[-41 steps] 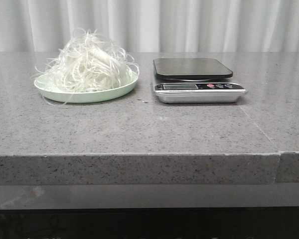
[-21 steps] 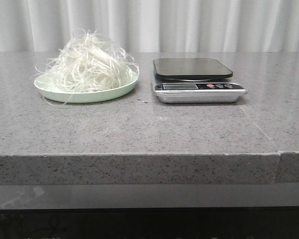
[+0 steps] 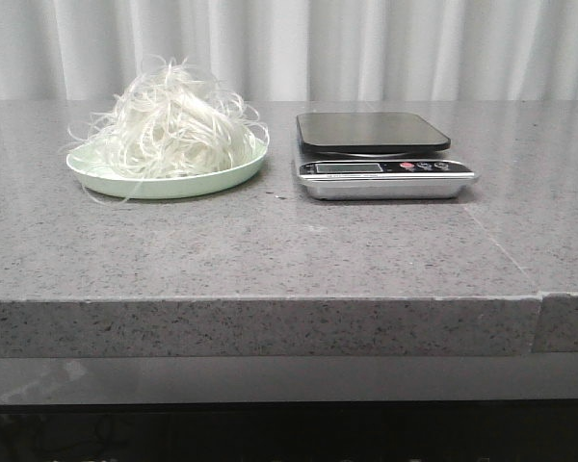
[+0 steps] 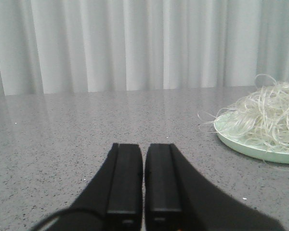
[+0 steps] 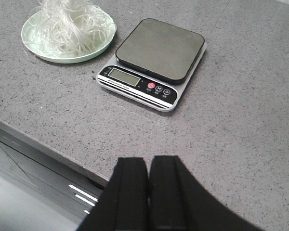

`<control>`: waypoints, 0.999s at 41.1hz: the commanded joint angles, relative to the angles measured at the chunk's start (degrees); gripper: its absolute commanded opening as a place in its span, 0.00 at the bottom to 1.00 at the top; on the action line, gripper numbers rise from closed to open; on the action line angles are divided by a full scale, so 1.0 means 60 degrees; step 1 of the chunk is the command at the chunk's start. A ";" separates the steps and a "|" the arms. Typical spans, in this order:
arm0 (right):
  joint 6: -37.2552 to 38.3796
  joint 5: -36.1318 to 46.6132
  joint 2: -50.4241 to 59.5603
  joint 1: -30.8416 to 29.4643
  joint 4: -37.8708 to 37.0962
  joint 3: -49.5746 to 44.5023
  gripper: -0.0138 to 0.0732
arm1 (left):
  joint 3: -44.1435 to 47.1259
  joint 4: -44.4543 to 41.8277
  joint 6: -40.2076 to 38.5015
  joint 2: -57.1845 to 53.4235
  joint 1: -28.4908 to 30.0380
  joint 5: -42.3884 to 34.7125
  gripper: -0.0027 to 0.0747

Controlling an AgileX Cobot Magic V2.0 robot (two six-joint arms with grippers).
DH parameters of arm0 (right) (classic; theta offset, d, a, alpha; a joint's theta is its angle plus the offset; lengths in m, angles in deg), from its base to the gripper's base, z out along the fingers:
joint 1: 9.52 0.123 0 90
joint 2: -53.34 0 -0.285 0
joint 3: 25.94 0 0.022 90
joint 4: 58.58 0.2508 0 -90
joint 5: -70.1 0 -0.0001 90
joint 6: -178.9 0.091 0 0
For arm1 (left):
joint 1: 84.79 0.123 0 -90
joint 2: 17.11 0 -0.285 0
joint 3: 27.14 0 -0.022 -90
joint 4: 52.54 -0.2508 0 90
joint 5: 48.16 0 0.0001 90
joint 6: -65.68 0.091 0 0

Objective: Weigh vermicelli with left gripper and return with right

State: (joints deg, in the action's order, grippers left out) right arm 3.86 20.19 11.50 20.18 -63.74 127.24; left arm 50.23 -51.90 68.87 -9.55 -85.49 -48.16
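The vermicelli is a fluffy white tangle piled on a pale green plate at the table's back left. It also shows in the left wrist view and the right wrist view. A silver kitchen scale with a bare black platform stands right of the plate; it also shows in the right wrist view. My left gripper is shut and empty, low over the table, apart from the plate. My right gripper is shut and empty near the table's front edge. Neither gripper shows in the front view.
The grey stone table has a seam at its front right edge. White curtains hang behind the table.
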 commanded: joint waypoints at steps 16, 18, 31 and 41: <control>-0.0064 0.3990 0.2877 -0.3145 -0.0058 -0.3435 0.34 | 0.0060 0.0083 -0.0096 -0.0191 -0.0003 -0.0803 0.22; -0.0064 0.4427 0.3376 -0.3442 -0.0058 -0.3988 0.34 | 0.0060 0.0083 -0.0096 -0.0191 -0.0003 -0.0803 0.22; -0.0064 0.6843 0.5357 -0.4430 0.0114 -0.6663 0.34 | 0.0060 0.0083 -0.0096 -0.0191 -0.0003 -0.0803 0.22; -0.0064 0.8463 0.5910 -0.4549 0.0647 -0.8087 0.34 | 0.0060 0.0083 -0.0096 -0.0191 -0.0003 -0.0803 0.22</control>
State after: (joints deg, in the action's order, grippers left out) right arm 3.86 63.52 46.25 -6.73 -60.71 79.11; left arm 50.23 -51.90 68.87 -9.55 -85.49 -48.16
